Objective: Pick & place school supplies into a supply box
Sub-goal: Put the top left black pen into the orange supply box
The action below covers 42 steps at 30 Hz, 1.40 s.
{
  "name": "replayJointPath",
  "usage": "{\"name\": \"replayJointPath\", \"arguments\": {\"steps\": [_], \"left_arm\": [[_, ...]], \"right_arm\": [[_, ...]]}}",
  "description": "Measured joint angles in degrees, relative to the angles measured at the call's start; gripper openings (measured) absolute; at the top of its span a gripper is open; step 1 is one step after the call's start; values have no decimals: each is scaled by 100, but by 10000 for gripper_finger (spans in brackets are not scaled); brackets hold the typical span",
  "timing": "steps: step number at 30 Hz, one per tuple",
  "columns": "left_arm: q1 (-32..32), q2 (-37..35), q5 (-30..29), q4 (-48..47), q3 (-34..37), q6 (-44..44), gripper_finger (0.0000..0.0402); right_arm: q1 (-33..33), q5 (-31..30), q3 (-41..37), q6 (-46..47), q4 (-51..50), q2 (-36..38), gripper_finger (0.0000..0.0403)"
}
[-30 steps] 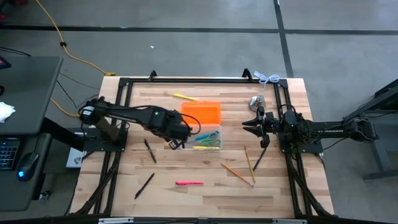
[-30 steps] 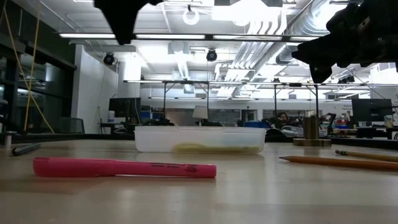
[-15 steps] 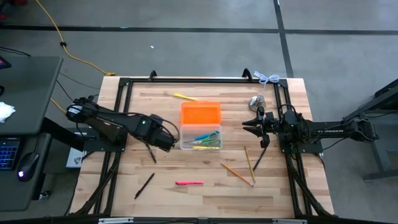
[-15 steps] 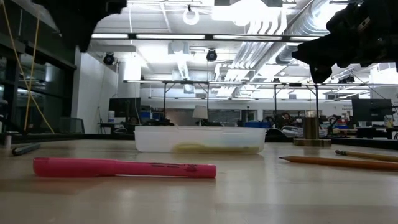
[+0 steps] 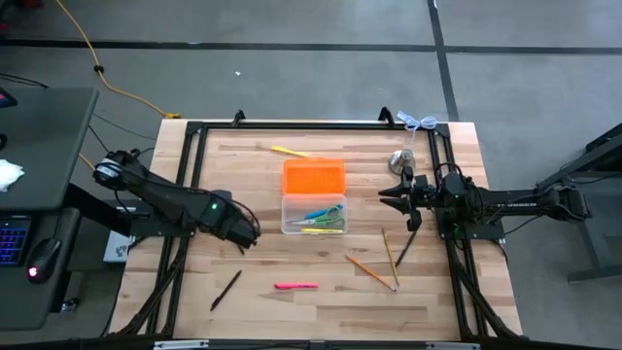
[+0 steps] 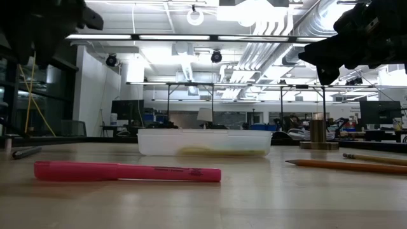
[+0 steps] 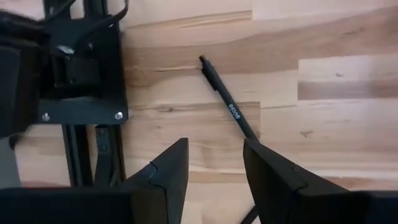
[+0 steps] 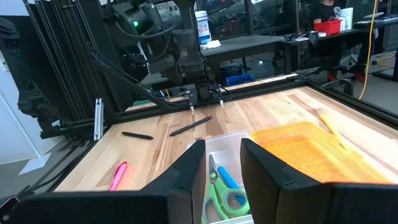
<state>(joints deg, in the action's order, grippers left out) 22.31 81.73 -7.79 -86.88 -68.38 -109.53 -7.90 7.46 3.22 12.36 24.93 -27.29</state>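
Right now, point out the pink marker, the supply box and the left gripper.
pink marker (image 5: 295, 286): high view, middle of its barrel.
supply box (image 5: 313, 178): high view, centre of the orange lid.
left gripper (image 7: 214, 163): left wrist view, midway between its fingertips.

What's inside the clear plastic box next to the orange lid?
The clear box holds green-handled scissors, a blue pen and something yellow. The right pincer's fingers hide part of it, so more may be there.

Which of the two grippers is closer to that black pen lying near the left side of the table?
The left gripper: it hovers right over the black pen, open. The right gripper waits across the table, beyond the supply box.
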Motion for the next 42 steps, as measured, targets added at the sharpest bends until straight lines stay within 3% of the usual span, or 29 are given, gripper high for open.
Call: {"name": "replayJointPath", "arguments": {"steps": [18,32,42], "left_arm": [[-15,-26,-24,1809,1484,-1206,182],[-17,-26,-37,3557,2685,-1551,181],[-22,-48,-37,4152,3183,-1725,181]], "right_arm": [[0,0,0,0,-3,0,78],[0,-66,0,0,-4,-2,78],[0,-64,0,0,-2,0,78]]}}
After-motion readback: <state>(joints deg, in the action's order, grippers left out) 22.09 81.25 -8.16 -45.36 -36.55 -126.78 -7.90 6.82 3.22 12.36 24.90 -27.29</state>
